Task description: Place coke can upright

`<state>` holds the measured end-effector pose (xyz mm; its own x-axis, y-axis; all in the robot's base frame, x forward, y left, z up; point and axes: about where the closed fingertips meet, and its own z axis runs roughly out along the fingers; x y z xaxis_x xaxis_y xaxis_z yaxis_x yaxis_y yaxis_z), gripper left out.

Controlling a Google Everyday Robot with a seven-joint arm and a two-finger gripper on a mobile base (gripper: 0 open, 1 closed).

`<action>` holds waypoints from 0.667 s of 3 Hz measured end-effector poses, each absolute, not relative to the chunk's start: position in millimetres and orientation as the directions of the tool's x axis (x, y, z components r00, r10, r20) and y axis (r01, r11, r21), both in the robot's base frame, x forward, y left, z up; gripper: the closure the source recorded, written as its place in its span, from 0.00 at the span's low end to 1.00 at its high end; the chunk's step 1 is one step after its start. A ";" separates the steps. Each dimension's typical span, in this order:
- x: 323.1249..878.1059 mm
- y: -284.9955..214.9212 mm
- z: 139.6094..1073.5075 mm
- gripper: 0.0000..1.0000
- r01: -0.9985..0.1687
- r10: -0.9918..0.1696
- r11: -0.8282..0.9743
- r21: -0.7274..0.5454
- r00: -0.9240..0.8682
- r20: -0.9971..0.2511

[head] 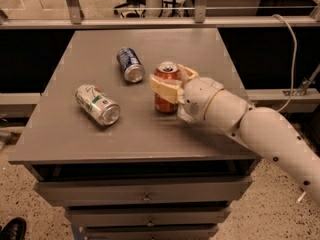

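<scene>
The coke can [163,103], red-orange with a silver top, stands upright on the grey table [90,134] right of centre. My gripper [168,79] reaches in from the right on a white arm. Its tan fingers [162,88] are opening around the can's upper half, one on the near side and one on the far side. The can's base looks to rest on the tabletop.
A blue can [129,64] lies on its side behind and left of the coke can. A white-and-green can [98,104] lies on its side at the left. The table has drawers below. A rail runs along the far edge.
</scene>
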<state>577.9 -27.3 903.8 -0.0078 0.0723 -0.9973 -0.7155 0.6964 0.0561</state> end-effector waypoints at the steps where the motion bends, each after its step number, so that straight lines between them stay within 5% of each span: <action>1: 578.2 -27.6 901.9 0.38 -0.717 0.085 0.693 0.072 -0.018 -0.996; 2: 575.0 -34.2 907.1 0.07 -0.724 0.098 0.686 0.075 -0.010 -0.995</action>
<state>575.0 -34.2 907.1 -0.0103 0.0977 -0.9952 -0.7237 0.6861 0.0749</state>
